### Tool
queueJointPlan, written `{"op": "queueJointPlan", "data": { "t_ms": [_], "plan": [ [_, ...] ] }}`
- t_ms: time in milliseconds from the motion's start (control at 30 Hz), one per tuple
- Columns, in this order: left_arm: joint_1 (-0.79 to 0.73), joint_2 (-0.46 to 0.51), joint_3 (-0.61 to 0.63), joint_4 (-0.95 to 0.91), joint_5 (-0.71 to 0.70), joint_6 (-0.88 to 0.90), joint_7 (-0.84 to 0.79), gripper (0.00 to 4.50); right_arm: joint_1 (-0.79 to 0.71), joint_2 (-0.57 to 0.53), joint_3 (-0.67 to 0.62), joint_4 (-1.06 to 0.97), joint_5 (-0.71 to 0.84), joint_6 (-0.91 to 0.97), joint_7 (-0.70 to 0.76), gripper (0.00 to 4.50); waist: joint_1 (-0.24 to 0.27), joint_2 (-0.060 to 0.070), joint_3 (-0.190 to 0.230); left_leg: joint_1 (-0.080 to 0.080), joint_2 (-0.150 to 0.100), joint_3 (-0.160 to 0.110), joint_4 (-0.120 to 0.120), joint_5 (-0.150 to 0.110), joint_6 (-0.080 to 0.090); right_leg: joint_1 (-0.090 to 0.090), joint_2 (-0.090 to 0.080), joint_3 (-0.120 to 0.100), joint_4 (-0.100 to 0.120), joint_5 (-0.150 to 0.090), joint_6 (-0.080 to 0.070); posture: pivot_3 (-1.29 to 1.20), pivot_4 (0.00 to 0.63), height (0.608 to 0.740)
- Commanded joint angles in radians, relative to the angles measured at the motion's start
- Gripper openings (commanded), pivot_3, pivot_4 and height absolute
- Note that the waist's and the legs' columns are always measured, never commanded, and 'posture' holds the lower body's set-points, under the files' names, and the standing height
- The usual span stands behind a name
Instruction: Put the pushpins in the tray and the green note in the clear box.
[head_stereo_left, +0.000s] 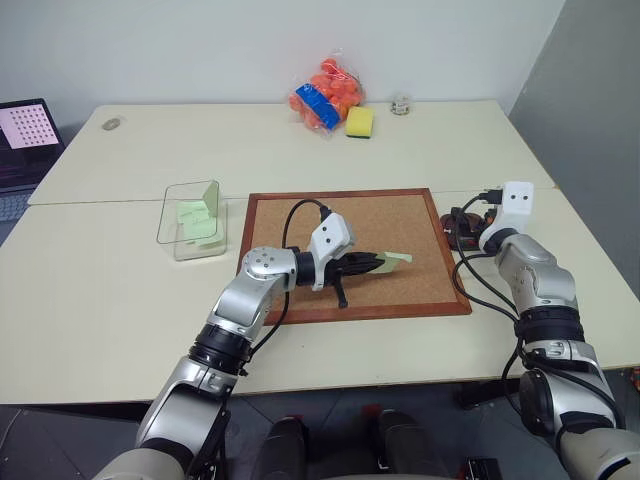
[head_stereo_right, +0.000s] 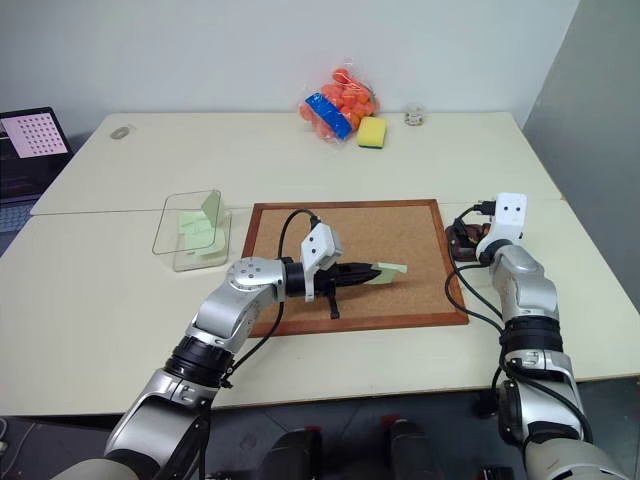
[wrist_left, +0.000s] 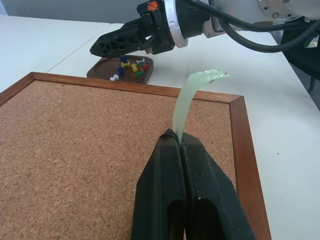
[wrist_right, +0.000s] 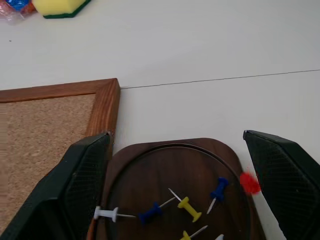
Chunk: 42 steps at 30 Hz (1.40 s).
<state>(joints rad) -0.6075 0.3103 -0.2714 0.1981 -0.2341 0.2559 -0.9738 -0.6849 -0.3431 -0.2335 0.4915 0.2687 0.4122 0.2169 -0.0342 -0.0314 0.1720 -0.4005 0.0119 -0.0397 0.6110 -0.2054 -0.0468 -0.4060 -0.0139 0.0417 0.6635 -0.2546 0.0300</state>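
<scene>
Table (head_stereo_left: 120, 300) cream, wall behind; left hand (wrist_left: 179, 142) clamps green note (wrist_left: 192, 92); right hand (wrist_right: 175, 175) apart over tray (wrist_right: 220, 150).

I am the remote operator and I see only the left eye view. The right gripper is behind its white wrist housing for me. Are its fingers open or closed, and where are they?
Observer: The right gripper is open, and its fingers stand to either side of the tray.
Operator: Are there pushpins in the tray?
Observer: Yes. The right wrist view shows blue, yellow and white pushpins lying in it, and a blurred red one beside the right finger.
Operator: Does the left gripper really hold the green note?
Observer: Yes. The left gripper is shut on the green note, which curls up over the cork board.
</scene>
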Motion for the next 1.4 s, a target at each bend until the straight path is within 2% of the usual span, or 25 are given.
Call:
{"op": "queueJointPlan", "data": {
  "t_ms": [33,300,400,567,700,800,900,1000,1133,1233,1400],
  "plan": [
    [-0.018,-0.007,0.017,-0.016,-0.006,-0.004,-0.006,0.0,-0.003,0.018,-0.035,-0.086,0.062,0.036,0.017,4.46,0.0,0.0,0.0,0.0,0.0,0.0,0.0,0.0,0.0,0.0,0.0,0.0,0.0,0.0,0.0,0.0,0.15,0.74],
    [-0.017,-0.004,0.021,-0.019,-0.003,0.0,0.0,0.0,-0.006,0.033,-0.029,-0.099,0.067,0.024,0.022,4.46,0.001,0.0,0.0,0.0,0.0,0.0,0.0,0.0,0.0,0.0,0.0,0.0,0.0,0.0,0.0,0.0,0.15,0.74],
    [-0.017,0.0,0.038,-0.021,-0.006,0.013,0.019,0.0,0.016,0.007,0.026,-0.143,0.026,-0.024,0.078,4.46,0.001,0.0,0.0,0.0,0.0,0.0,0.0,0.0,0.0,0.0,0.0,0.0,0.0,0.0,0.0,0.0,0.15,0.74],
    [-0.02,0.007,0.117,-0.037,-0.035,0.064,0.087,0.0,0.148,-0.067,0.132,-0.365,0.016,-0.052,0.262,4.46,0.001,0.0,0.0,0.0,0.0,-0.001,0.0,0.0,0.0,0.0,0.0,-0.001,0.0,-0.001,0.001,0.0,0.15,0.74],
    [-0.029,0.009,0.232,-0.047,-0.054,0.104,0.21,0.0,0.241,-0.102,0.154,-0.562,0.082,-0.021,0.358,4.46,0.0,0.0,0.0,0.0,0.0,-0.001,0.0,0.0,0.0,0.0,0.0,-0.001,0.0,-0.002,0.004,0.0,0.15,0.74],
    [-0.039,0.009,0.352,-0.065,-0.063,0.146,0.369,0.0,0.288,-0.105,0.18,-0.715,0.138,0.001,0.42,4.46,-0.002,0.0,0.0,0.0,0.001,-0.001,0.0,0.0,0.0,0.0,0.001,-0.001,0.0,-0.003,0.004,0.0,0.15,0.74],
    [-0.039,0.021,0.414,-0.07,0.009,0.134,0.54,0.0,0.3,-0.099,0.226,-0.795,0.152,0.02,0.446,4.46,-0.002,0.0,0.0,0.0,0.001,-0.002,0.0,0.0,0.0,0.0,0.001,-0.002,0.0,-0.003,0.004,0.0,0.15,0.74],
    [-0.044,0.032,0.478,-0.072,0.082,0.108,0.728,0.0,0.29,-0.082,0.251,-0.826,0.181,0.041,0.46,4.46,0.003,-0.001,0.001,0.0,0.001,-0.003,0.001,0.0,0.0,0.0,0.0,-0.002,0.0,-0.003,0.005,0.0,0.15,0.74],
    [-0.042,0.064,0.574,-0.058,0.114,0.152,0.89,0.0,0.267,-0.08,0.272,-0.842,0.212,0.057,0.491,4.46,0.005,-0.003,0.002,0.0,0.0,-0.003,0.001,0.0,0.0,0.0,-0.001,-0.002,0.0,-0.002,0.004,0.0,0.15,0.74],
    [-0.023,0.066,0.635,-0.046,0.105,0.186,0.973,0.0,0.254,-0.081,0.279,-0.83,0.225,0.06,0.515,4.46,0.005,-0.003,0.002,0.0,0.0,-0.004,0.001,0.0,0.0,0.0,-0.001,-0.003,0.0,-0.002,0.004,0.0,0.15,0.74],
    [0.002,0.036,0.649,-0.055,0.084,0.211,1.008,0.0,0.249,-0.085,0.288,-0.804,0.227,0.05,0.542,4.46,0.009,-0.004,0.002,0.0,0.0,-0.004,0.001,0.0,0.0,0.001,-0.001,-0.003,0.0,0.0,0.001,0.0,0.15,0.74]
  ]
}}
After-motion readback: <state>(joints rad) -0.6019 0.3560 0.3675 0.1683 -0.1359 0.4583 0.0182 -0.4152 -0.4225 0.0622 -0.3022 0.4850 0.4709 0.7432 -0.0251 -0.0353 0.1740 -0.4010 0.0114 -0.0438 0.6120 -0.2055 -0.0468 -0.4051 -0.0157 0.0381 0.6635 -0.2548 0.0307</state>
